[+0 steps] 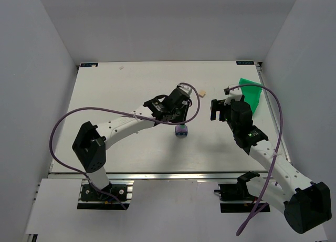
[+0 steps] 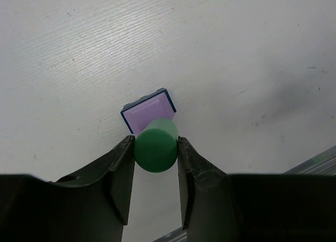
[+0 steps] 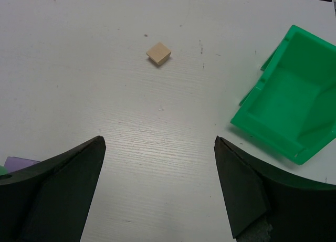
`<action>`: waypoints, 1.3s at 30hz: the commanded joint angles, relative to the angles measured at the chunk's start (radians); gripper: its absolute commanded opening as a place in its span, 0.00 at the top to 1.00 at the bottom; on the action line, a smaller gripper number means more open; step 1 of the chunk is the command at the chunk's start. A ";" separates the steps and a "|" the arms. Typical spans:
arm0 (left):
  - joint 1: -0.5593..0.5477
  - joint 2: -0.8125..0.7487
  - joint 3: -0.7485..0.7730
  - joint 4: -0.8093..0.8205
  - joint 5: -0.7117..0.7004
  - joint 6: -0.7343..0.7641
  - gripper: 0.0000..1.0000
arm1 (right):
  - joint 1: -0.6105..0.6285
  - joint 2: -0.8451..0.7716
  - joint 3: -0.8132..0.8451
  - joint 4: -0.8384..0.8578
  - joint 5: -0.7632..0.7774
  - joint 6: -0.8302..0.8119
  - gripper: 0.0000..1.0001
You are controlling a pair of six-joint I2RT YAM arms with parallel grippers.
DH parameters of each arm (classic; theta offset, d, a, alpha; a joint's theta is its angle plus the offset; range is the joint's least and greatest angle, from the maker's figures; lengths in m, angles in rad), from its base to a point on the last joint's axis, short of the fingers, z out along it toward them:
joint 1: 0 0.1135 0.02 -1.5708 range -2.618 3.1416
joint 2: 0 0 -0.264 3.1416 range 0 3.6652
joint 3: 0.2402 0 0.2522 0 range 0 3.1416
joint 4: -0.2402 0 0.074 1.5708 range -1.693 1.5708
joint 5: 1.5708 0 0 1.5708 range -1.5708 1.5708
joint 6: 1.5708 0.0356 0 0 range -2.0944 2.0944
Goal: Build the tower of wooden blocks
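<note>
My left gripper [image 2: 156, 147] is shut on a mint green cylinder block [image 2: 156, 147] and holds it upright on the lilac purple block [image 2: 149, 115], which lies on a dark blue block [image 2: 169, 97]. In the top view this stack [image 1: 181, 130] stands mid-table under the left gripper [image 1: 178, 121]. A cream cube [image 3: 158, 53] lies alone on the table; it also shows in the top view [image 1: 200, 93]. My right gripper [image 3: 159, 147] is open and empty above bare table, in the top view [image 1: 219, 109] right of the stack.
A bright green plastic bin [image 3: 286, 113] lies tilted at the right, near the table's right edge [image 1: 266, 95]. A purple cable [image 1: 191, 103] loops over the left arm. White walls enclose the table.
</note>
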 commanded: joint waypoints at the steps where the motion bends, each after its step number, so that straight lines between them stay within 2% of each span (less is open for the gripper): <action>1: -0.029 -0.024 0.028 0.004 -0.092 -0.032 1.00 | 0.002 -0.020 0.034 0.011 0.015 0.009 0.11; 9: -0.048 -0.036 -0.015 0.070 -0.170 -0.059 1.00 | 0.000 -0.029 0.026 0.020 0.005 0.003 0.11; 39: -0.056 0.030 -0.006 0.050 -0.192 -0.101 1.00 | 0.002 -0.017 0.023 0.022 0.028 0.003 0.11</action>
